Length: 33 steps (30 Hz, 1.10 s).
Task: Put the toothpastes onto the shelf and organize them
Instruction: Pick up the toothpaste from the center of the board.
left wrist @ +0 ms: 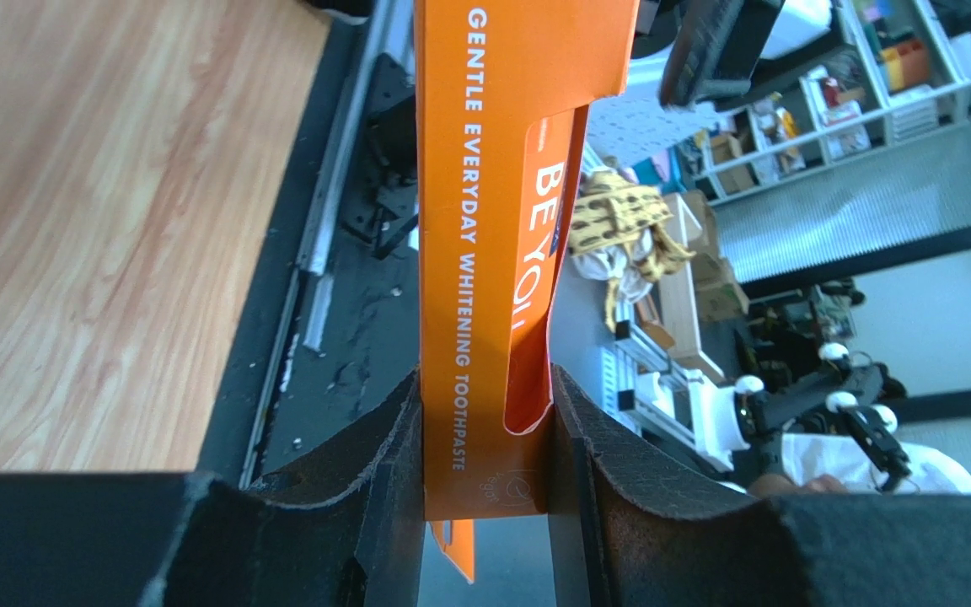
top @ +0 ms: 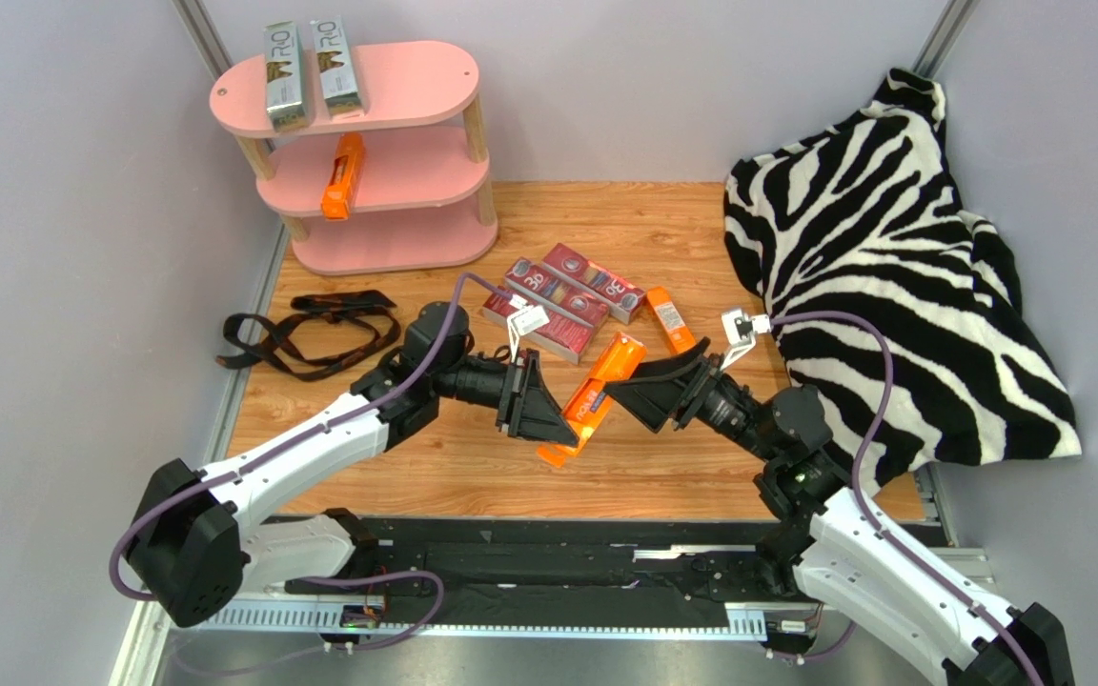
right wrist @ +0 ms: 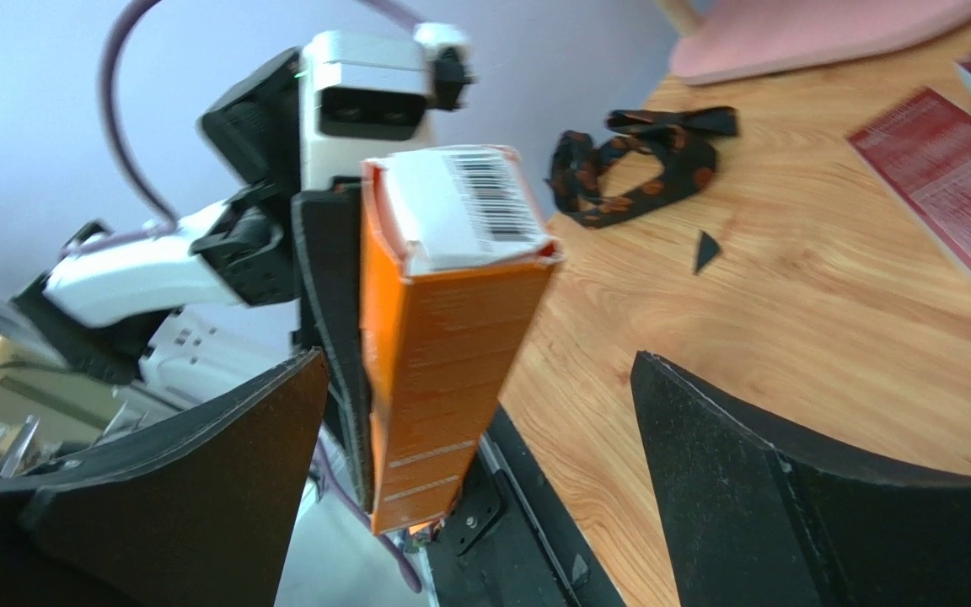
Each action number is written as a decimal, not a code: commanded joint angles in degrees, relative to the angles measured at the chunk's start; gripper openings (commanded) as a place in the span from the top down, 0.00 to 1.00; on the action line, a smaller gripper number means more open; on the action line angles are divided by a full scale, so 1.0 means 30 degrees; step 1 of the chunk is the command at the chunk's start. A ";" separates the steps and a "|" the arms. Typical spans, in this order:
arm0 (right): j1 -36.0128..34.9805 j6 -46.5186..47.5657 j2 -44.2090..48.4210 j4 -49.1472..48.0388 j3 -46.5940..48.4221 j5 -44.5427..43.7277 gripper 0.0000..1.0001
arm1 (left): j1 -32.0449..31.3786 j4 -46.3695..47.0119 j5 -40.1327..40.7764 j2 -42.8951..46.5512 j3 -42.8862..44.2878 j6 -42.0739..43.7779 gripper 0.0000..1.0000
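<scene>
Toothpastes are found in three places. One orange carton [top: 601,389] is gripped by the left gripper [top: 549,416]: its two black fingers [left wrist: 383,455] are pressed against opposite faces of the box near one end, and the rest of the box is seen running straight out past the fingertips. The barcoded far end is framed by the right gripper [right wrist: 478,367], whose fingers [right wrist: 731,481] are spread wide, one on either side of the box, with a clear gap left on each side so that nothing is touched. Whether the box's lower end rests on the table [top: 669,479] cannot be told.

Just beyond both sets of fingertips, away from the arm bases, a cluster of red cartons [top: 565,297] is laid flat on the wood. A second orange carton [top: 667,317] is set just beside it, on the right fingers' side. The shelf [top: 419,86] is placed well beyond the left fingers, in the far left corner. Two silver cartons [top: 283,75] are laid side by side on its top board, and a third orange carton [top: 343,175] is laid on the middle board. A black strap [top: 309,332] is seen between the shelf and the left gripper, and a zebra cloth [top: 899,257] is heaped out to the right of the right fingers.
</scene>
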<state>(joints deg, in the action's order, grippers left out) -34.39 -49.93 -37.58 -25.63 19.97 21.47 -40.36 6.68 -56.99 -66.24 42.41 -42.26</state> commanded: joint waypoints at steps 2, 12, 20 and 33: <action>-0.1044 0.1263 -0.0303 -0.3145 0.1050 0.1132 0.09 | 0.0093 0.4276 -0.2037 -0.0479 -0.0075 -0.1527 0.58; -0.1837 0.1439 -0.0538 -0.3732 0.1138 0.0988 0.44 | 0.0094 0.5537 -0.1948 -0.1006 -0.0573 -0.2025 0.58; -0.1954 0.1322 -0.1124 -0.4143 0.1196 0.1191 0.64 | 0.0065 0.6213 -0.2009 -0.1212 -0.0954 -0.2174 0.54; -0.2012 0.1644 -0.0278 -0.2621 0.1255 -0.0417 0.69 | 0.0239 -0.3093 0.2761 0.0251 0.2175 0.3274 0.24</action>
<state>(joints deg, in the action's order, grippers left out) -39.99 -46.37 -40.75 -32.69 21.06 23.51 -40.21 8.43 -56.34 -69.06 42.92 -40.53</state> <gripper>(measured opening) 0.392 0.754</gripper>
